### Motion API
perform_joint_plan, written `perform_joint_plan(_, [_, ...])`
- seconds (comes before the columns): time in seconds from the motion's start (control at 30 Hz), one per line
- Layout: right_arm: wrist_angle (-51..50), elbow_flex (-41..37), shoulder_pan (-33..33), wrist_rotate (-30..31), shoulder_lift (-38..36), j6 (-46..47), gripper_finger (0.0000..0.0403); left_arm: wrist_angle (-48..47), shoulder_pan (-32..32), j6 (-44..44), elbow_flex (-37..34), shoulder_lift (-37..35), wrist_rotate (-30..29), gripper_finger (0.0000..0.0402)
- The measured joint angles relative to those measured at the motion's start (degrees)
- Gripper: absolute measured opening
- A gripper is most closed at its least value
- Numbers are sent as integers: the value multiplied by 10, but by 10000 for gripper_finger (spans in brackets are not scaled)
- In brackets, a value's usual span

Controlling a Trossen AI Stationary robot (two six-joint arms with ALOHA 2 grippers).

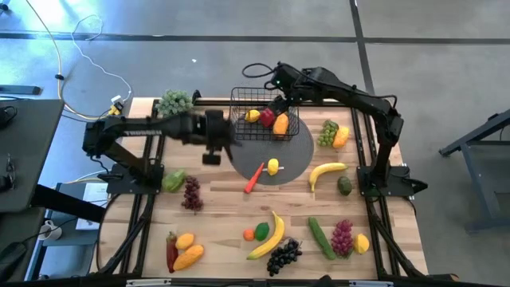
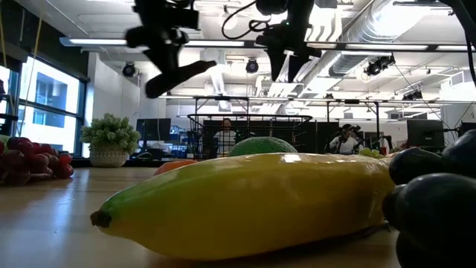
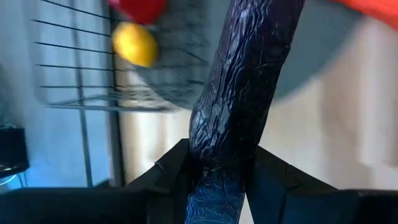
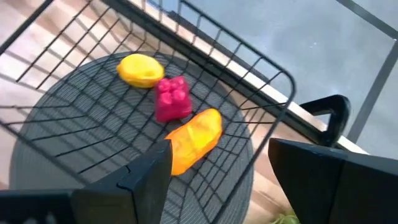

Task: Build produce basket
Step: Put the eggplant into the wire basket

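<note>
The basket (image 1: 263,114) stands at about 12 o'clock on the table (image 1: 215,239), its near part resting on the grey round mat (image 1: 299,155). The right wrist view alone shows its contents clearly: a lemon (image 4: 140,70), a red pepper (image 4: 172,98) and an orange-yellow piece (image 4: 194,140), lying on the mesh floor in a line that runs diagonally across the basket. In the high view these read only as small coloured shapes. The right gripper (image 1: 280,102) hangs over the basket's 3 o'clock side, its jaws spread wide and holding nothing; its fingers (image 4: 140,177) frame the orange-yellow piece from above. The left gripper (image 1: 213,151) sits just off the basket's 9 o'clock side. The left wrist view shows what the high view does not: the jaws are clamped on a long dark purple item (image 3: 239,93), probably an eggplant, held at one end, its long axis running straight out from the fingers (image 3: 165,180) toward the mat. The low view shows the same dark item (image 2: 181,77) raised above the table, tilted, free end higher. Elsewhere in the high view, a carrot (image 1: 253,178) lies pointing from 7 to 1 o'clock beside a second lemon (image 1: 273,167) on the mat's edge. A banana (image 1: 327,171) lies at 3 o'clock.
</note>
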Motion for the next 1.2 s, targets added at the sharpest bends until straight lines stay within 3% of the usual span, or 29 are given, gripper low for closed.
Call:
perform_joint_plan(0.3, [8,0,-46,0,0,-21,247,137,119,158,20,0,0,109])
perform_joint_plan(0.6, [9,0,-71,0,0,-40,247,233,180,289,20,27,23,114])
perform_joint_plan(0.73, [9,0,-73,-1,0,-52,247,259,192,294,20,55,58,114])
perform_joint_plan(0.93, [9,0,-73,-1,0,-64,247,275,189,370,20,101,69,114])
perform_joint_plan(1.2, [8,0,-73,-1,0,-70,247,298,179,453,20,147,13,115])
